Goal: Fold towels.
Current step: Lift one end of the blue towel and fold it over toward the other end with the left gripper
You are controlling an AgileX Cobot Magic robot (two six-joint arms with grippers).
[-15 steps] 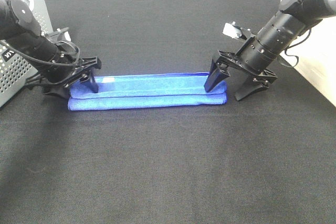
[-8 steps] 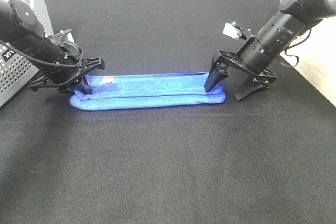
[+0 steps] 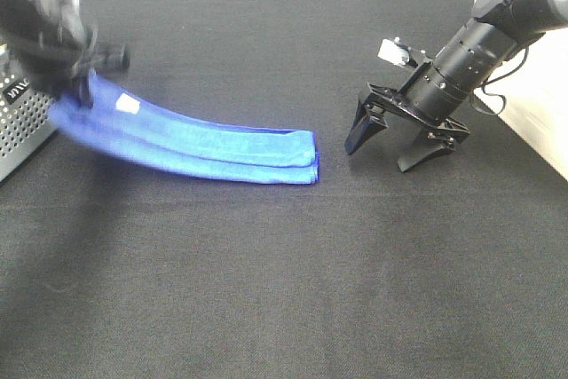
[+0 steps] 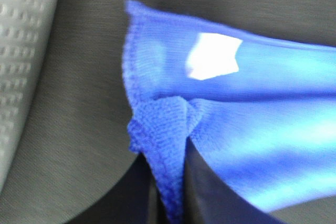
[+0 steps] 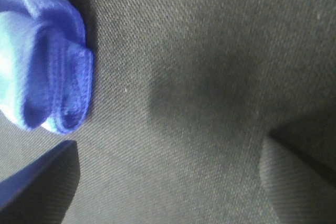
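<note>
A blue towel (image 3: 213,149), folded into a long narrow strip, lies on the black table. Its left end is lifted off the table in my left gripper (image 3: 82,86), which is blurred. In the left wrist view the fingers are shut on the towel's end (image 4: 168,129), next to its white label (image 4: 212,56). My right gripper (image 3: 395,144) is open and empty just right of the towel's right end (image 3: 306,153). The right wrist view shows that end (image 5: 58,77) beside one open fingertip (image 5: 37,187).
A grey perforated basket (image 3: 22,113) stands at the table's left edge, close behind my left arm. The black cloth (image 3: 284,281) covers the table. A pale surface (image 3: 541,122) lies beyond the table's right edge.
My left gripper has closed on the towel's left end, lifted it and pulled it left and back. The towel slid left, out from under the right gripper, which stayed put and open.
</note>
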